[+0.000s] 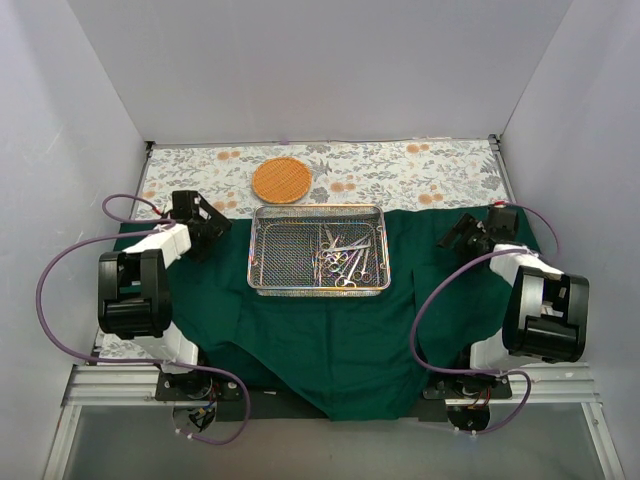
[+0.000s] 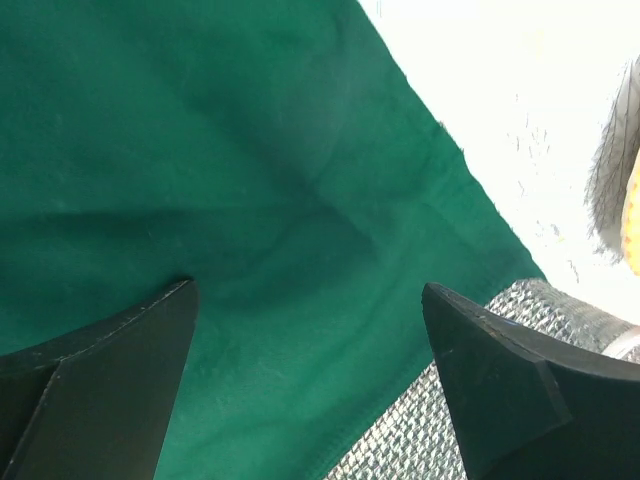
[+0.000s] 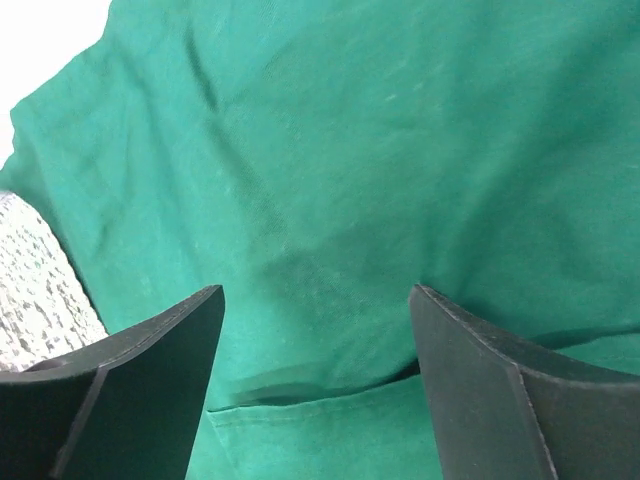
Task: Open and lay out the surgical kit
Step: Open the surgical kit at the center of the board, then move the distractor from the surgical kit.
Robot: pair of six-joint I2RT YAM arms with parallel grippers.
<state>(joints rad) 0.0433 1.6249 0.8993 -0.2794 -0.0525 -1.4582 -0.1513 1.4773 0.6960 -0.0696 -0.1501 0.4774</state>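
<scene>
The dark green cloth wrap [image 1: 340, 340] lies opened flat on the tabletop [image 1: 420, 170], wire-mesh tray [image 1: 318, 208] bared mid-cloth, but the scissors and forceps [image 1: 345, 262] sit heaped inside (right half), not yet laid out; left jaws and right jaws spread, empty.

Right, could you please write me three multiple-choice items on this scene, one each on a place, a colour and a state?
1. Where in the wire-mesh tray do the steel instruments lie?
A) left half
B) right half
C) spread evenly

2. What colour is the cloth under the tray?
A) dark green
B) blue
C) white

3. How do the left fingers stand?
A) shut on the cloth
B) open, holding nothing
C) shut on scissors

Answers:
1 B, the tray's left half is bare mesh.
2 A, green shows in every view.
3 B, the left wrist view shows a wide gap with only cloth beyond it.
</scene>
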